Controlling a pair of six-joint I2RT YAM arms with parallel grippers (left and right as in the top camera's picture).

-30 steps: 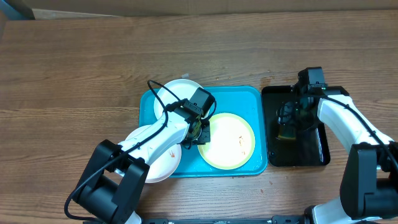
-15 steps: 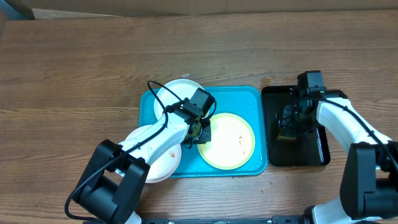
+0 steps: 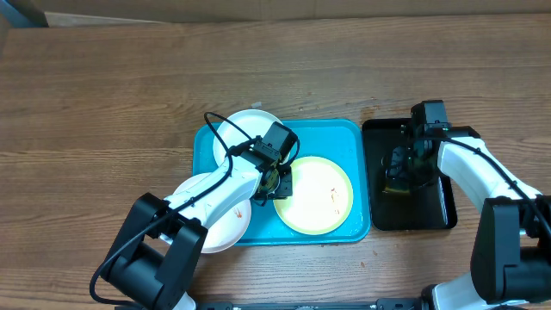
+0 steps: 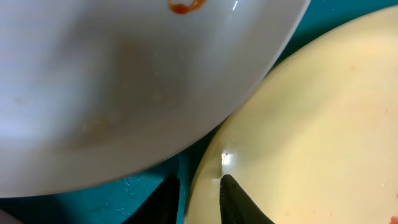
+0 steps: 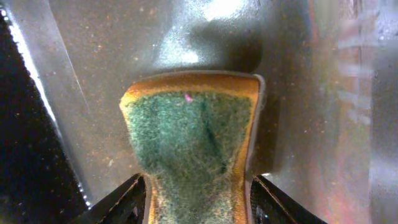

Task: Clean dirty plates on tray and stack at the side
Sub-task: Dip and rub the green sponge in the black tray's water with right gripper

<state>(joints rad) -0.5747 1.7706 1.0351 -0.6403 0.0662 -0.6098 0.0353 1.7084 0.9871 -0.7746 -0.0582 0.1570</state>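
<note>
Little has moved for the yellow plate (image 3: pixel 320 196) in the last second: it lies flat in the near right part of the tray (image 3: pixel 349 136), where it was, with a thin orange smear on its face. The left claw (image 3: pixel 278 182) stays at its left rim. In the left wrist view one finger (image 4: pixel 239 202) lies on top of the rim and the other beside it over the turquoise floor, so the claw appears still open around that rim, not yet gripping the plate or lifting it.

One white plate (image 3: pixel 245 127) sits in the tray's far left corner. Another white plate (image 3: pixel 224 224) overhangs the near left corner onto the surface (image 3: pixel 103 103).

Only the right side has shifted. The right claw (image 3: pixel 403 165), over the black tray (image 3: pixel 448 207), has drifted slightly, but the sponge (image 5: pixel 193 137) has stayed put. The sponge lies between the open fingers, green scrub face toward the camera. My guess is that the sponge is about to be gripped in the black tray; no wiping has begun and nothing is stacked at the side.

Much is hidden. The left arm covers most of the near white plate and part of the far one. The left wrist view cuts off both plates, so I cannot tell whether the white rim touches the yellow one.
</note>
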